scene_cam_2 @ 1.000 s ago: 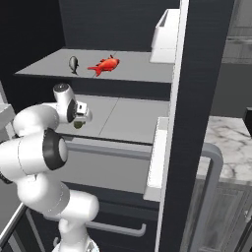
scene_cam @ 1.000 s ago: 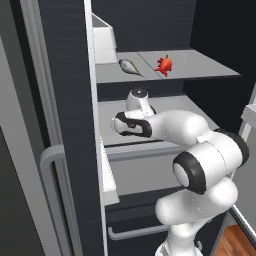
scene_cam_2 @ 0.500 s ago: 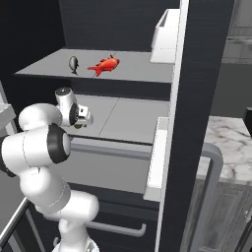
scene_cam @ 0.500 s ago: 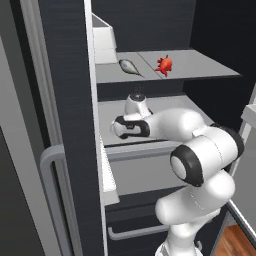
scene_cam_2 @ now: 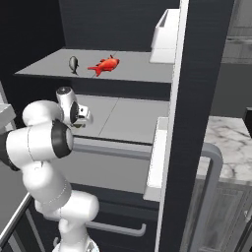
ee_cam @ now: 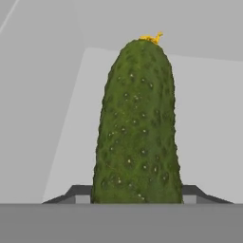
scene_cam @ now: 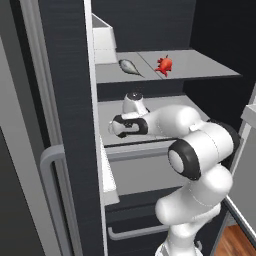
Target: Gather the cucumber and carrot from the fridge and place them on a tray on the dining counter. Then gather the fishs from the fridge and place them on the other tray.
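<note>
Dark-green bumpy cucumber (ee_cam: 137, 128): between the gripper (ee_cam: 136, 193) fingertips.
Change: jaws narrowed from wide, flanking it; firm hold uncertain.
Meaning: lift-out likely next.

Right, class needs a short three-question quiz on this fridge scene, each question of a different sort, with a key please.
1. True or false: the cucumber sits between the gripper's two fingertips in the hand view.
2. Multiple choice: where do the two fish lie? A) on the fridge's upper shelf B) in a lower drawer C) on the marble counter
3. Fill in: the fish nearer the white bin on the shelf is coloured ____.

Key:
1. True; a dark fingertip shows on each side of its base.
2. A; the red fish and the silver-grey fish lie side by side there.
3. Red.
</note>
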Robot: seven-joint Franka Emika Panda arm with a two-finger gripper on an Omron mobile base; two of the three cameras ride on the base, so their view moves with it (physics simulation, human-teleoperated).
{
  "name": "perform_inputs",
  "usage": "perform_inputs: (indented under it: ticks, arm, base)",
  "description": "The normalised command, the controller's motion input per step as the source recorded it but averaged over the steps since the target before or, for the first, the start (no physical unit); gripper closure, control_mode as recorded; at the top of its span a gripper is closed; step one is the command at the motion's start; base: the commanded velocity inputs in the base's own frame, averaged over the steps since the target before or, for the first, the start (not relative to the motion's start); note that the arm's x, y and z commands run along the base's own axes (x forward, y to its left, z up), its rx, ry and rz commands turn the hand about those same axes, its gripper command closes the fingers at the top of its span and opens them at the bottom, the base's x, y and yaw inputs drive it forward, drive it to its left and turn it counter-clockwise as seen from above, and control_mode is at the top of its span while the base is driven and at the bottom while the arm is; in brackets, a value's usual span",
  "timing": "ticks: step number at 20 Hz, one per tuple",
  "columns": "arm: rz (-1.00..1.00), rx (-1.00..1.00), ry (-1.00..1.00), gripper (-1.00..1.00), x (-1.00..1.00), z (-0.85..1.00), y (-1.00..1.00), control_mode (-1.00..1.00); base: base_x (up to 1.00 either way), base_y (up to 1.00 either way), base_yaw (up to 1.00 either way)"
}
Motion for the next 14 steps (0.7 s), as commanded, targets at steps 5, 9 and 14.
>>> perform_inputs:
  ticks: [5,9,14]
  arm:
    - [0.00,0.00,-0.04,1.00,-0.49,-0.05,0.03,-1.00]
    - [0.00,0.00,-0.09,1.00,-0.85,0.02,0.00,-1.00]
    - [0.00,0.00,-0.03,1.00,-0.95,0.14,0.00,-1.00]
  base:
    - [0.00,0.00,0.00]
    - [0.00,0.00,0.00]
    - [0.00,0.00,0.00]
